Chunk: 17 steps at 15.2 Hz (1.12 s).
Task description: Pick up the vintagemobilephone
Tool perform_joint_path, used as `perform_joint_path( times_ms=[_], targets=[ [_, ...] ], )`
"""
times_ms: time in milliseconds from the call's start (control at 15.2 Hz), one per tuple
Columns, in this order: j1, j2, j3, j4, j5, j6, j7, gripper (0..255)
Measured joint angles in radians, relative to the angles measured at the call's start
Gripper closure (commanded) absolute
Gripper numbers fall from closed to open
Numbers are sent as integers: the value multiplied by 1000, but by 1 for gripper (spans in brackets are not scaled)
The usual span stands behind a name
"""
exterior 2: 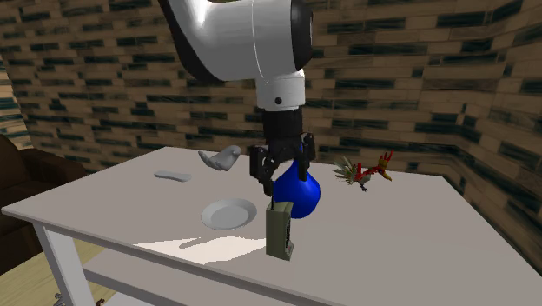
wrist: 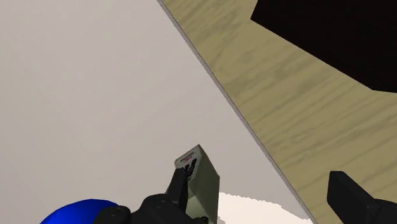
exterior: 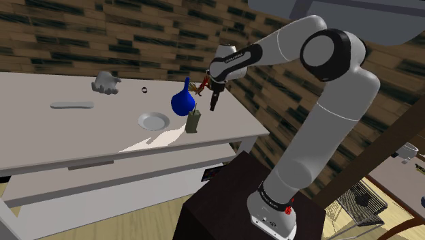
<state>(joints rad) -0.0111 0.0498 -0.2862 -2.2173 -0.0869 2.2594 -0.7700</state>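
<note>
Brick walls are drawn behind a pale table (exterior: 68, 140), over which the white arm (exterior: 340, 102) is reached. A blue vase (exterior: 182, 102) and a plate (exterior: 153, 121) are set toward the stand's end. The phone (exterior 2: 280, 233) is stood upright just beside the vase, close to the table's edge. The gripper (exterior 2: 282, 180) is hung above it, pointed down, fingers spread with nothing held, presumably so the phone can be straddled. A small red mark is seen on the phone's top; no writing can be read.
</note>
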Motion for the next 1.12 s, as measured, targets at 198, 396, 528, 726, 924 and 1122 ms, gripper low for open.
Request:
perform_joint_path(
  times_ms=[198,396,528,726,924,1122],
  targets=[
    [-12,123,5,85,48,36,-85,0],
    [-32,248,21,192,93,50,-161,0],
    [-49,326,36,261,117,58,-209,0],
    [-75,433,58,362,142,63,-267,0],
    [-83,477,66,386,151,82,-281,0],
    [-88,510,72,388,159,113,-286,0]
  ],
)
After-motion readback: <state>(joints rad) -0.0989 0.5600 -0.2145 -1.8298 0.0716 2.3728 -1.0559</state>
